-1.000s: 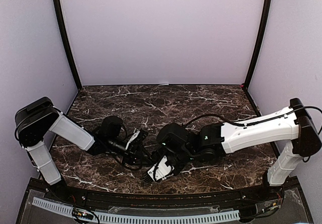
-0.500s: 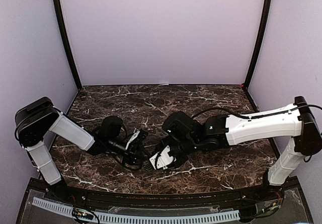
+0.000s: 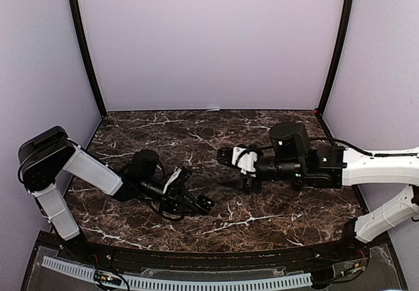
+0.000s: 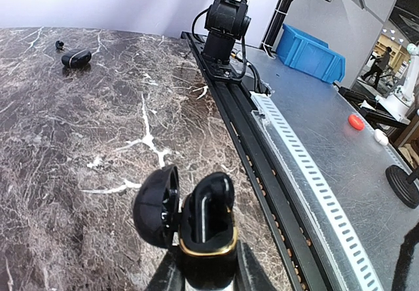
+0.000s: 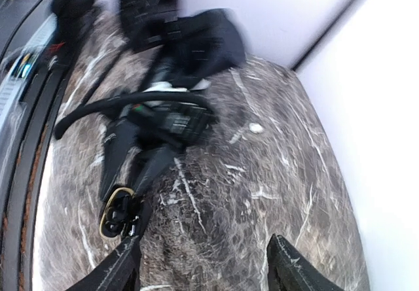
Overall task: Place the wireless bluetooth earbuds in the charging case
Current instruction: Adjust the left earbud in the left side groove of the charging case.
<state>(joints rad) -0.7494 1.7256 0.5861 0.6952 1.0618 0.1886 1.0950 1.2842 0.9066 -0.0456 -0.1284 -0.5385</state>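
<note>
My left gripper (image 4: 208, 274) is shut on the open black charging case (image 4: 208, 239), which has a gold rim and its lid (image 4: 156, 206) hinged out to the left. A glossy black earbud (image 4: 215, 196) stands in the case. From above, the case (image 3: 201, 203) sits at the tip of the left gripper (image 3: 190, 201) near the front edge. My right gripper (image 3: 232, 170) hangs open to the right of the case with nothing between its fingers. Its blurred wrist view shows the case (image 5: 118, 212) far left of the open right gripper (image 5: 206, 268).
A second, closed black case (image 4: 76, 57) lies far off on the marble with a small black earbud (image 4: 59, 44) beside it. A small white bud-like speck (image 5: 256, 128) lies on the table (image 3: 275, 127). The black front rail (image 4: 262, 173) runs close to the held case.
My right gripper has pulled away from the case, up and to the right, and opened wider. The left gripper and the case have not moved.
</note>
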